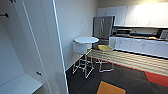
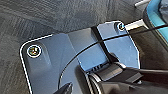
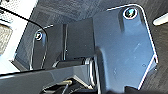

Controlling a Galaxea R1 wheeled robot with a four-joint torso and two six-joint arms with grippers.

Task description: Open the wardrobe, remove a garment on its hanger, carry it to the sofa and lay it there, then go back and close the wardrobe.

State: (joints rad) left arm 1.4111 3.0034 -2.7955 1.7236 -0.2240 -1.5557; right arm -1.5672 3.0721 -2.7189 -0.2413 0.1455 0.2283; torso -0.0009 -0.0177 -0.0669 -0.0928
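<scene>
The white wardrobe (image 1: 15,62) stands open at the left of the head view, very close. Its door (image 1: 45,45) is swung out towards me, with a small dark fitting (image 1: 38,73) low on it. Inside I see bare white walls, a white bottom shelf (image 1: 20,85) and a short dark peg (image 1: 5,15) near the top. In the left wrist view and the right wrist view my own dark plates hang over dark carpet (image 2: 50,15).
A round white table (image 1: 86,40) with metal-legged stools (image 1: 105,57) stands ahead beside the wall. Beyond it are a steel fridge (image 1: 103,26) and white kitchen cabinets (image 1: 140,46). An orange patch (image 1: 110,88) lies on the dark carpet. A bright blue curved edge (image 2: 156,15) shows near my left wrist.
</scene>
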